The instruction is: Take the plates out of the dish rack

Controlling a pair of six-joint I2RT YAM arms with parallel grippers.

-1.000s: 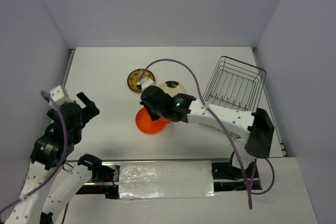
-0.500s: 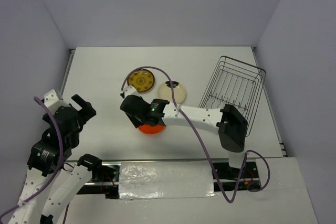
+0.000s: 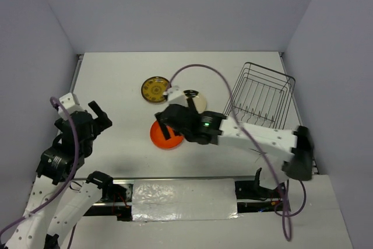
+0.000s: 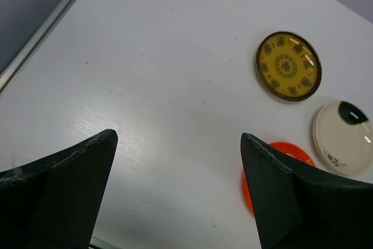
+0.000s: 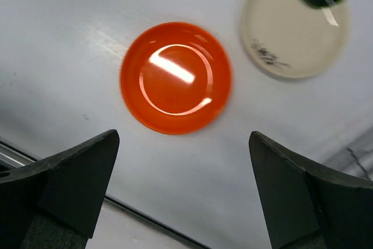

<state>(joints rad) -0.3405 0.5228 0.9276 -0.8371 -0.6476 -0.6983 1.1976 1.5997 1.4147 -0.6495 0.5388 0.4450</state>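
Observation:
Three plates lie flat on the white table. The orange plate (image 3: 169,139) (image 5: 176,77) sits nearest, with the cream green-patched plate (image 3: 197,100) (image 5: 295,23) and the yellow patterned plate (image 3: 156,89) (image 4: 288,66) behind it. My right gripper (image 3: 166,124) (image 5: 183,138) hovers above the orange plate's near edge, open and holding nothing. The dish rack (image 3: 262,94) stands at the back right and shows only bare wires. My left gripper (image 3: 102,116) (image 4: 178,138) hangs open over the left of the table, well away from the plates. The orange plate (image 4: 278,151) peeks out behind its right finger.
A purple cable (image 3: 204,71) arcs from the right arm over the cream plate. The right arm's forearm (image 3: 262,138) stretches in front of the rack. A black rail and a taped strip (image 3: 183,199) run along the table's near edge. Grey walls close in the sides and back.
My right gripper has opened. The right arm swung left and then came back right. The left arm shifted only slightly.

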